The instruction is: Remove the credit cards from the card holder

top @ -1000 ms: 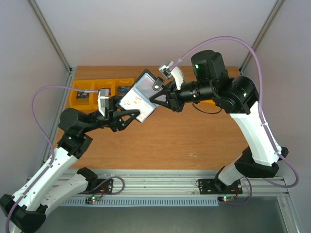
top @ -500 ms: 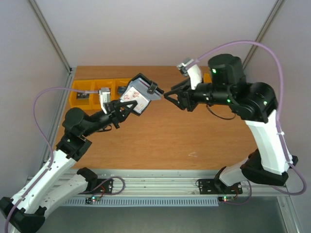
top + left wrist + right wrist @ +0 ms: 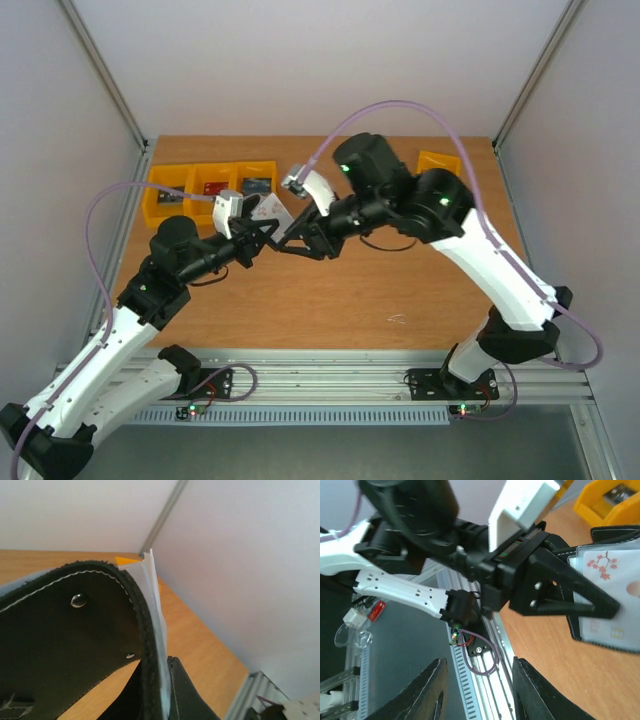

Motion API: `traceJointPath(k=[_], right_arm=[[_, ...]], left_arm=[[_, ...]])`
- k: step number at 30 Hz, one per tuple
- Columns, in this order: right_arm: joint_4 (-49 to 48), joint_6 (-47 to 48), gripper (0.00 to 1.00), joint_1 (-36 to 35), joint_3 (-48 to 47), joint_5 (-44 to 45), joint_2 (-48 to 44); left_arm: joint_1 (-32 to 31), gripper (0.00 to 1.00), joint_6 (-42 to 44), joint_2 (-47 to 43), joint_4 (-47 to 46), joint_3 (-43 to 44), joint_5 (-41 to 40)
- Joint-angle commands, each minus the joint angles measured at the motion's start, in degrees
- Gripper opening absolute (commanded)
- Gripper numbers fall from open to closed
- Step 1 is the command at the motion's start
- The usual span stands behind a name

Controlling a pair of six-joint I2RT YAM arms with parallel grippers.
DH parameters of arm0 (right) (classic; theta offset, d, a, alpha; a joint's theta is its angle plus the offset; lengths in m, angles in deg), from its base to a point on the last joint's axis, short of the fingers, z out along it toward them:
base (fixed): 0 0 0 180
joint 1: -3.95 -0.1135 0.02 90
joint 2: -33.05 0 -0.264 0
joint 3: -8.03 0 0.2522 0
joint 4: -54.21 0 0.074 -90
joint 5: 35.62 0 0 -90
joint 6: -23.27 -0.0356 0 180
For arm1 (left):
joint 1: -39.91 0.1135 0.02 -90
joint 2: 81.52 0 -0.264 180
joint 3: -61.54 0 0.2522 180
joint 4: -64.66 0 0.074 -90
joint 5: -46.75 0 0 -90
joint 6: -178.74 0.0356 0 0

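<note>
We see a wooden table [image 3: 400, 290] from above, inside a pale-walled enclosure. Two white and black robot arms rise from its near edge. The left arm [image 3: 120, 320] reaches towards the far side and inwards. The right arm [image 3: 500, 270] bends over and reaches left, so both wrists meet over the left-centre of the table.

A row of yellow bins [image 3: 200, 185] sits along the far left edge, with small items inside, one red and the others dark. One more yellow bin [image 3: 440, 160] sits at the far right.

The card holder [image 3: 620, 630] is held up above the table, just nearer than the row of bins, between the two wrists. Its outside is black with pale stitching and small metal studs, as the left wrist camera shows at close range. Its inner face has a clear window.

The left gripper [image 3: 612, 610] has its jaws pressed together on the card holder, pinching it at one edge. One black triangular finger lies across the inner face.

The right gripper [image 3: 479, 670] faces the left gripper and the holder, close by. Its jaws are spread with nothing between them, and they touch neither card nor holder.

A whitish card [image 3: 602, 562] with small reddish blossom marks sits inside the holder behind the clear window. From the left wrist, we see only a thin pale edge standing just past the black rim.
</note>
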Motion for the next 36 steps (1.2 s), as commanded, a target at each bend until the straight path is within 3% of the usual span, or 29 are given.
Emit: traceJointPath(k=[1, 6, 10, 22, 27, 31, 36], right_arm=[[-10.08, 0.5, 0.35, 0.57, 4.86, -3.58, -0.61], [-18.45, -2.83, 0.34, 7.03, 13.25, -8.59, -4.95], [-18.62, -2.97, 0.33, 9.33, 15.42, -9.82, -6.51], [-16.57, -2.39, 0.25, 9.37, 16.1, -15.24, -4.82], [-17.0, -2.45, 0.04, 9.37, 16.09, -17.63, -5.13], [-16.98, -2.19, 0.01, 9.37, 16.94, -18.43, -5.63], [-18.16, -1.41, 0.01, 10.02, 18.8, -15.99, -8.27]], left_arm=[[0.06, 0.0, -0.13, -1.94, -8.92, -0.42, 9.88], [0.08, 0.0, -4.16, -2.94, -23.53, -3.79, 21.47], [0.06, 0.0, -5.32, -2.86, -28.29, -4.13, 25.98], [0.06, 0.0, -5.7, -2.39, -30.24, -4.05, 27.12], [0.09, 0.0, -5.67, -2.14, -30.37, -3.98, 27.27], [0.0, 0.0, -5.8, -1.93, -30.35, -4.03, 27.61], [-0.01, 0.14, -6.22, -1.97, -30.49, -4.41, 27.57]])
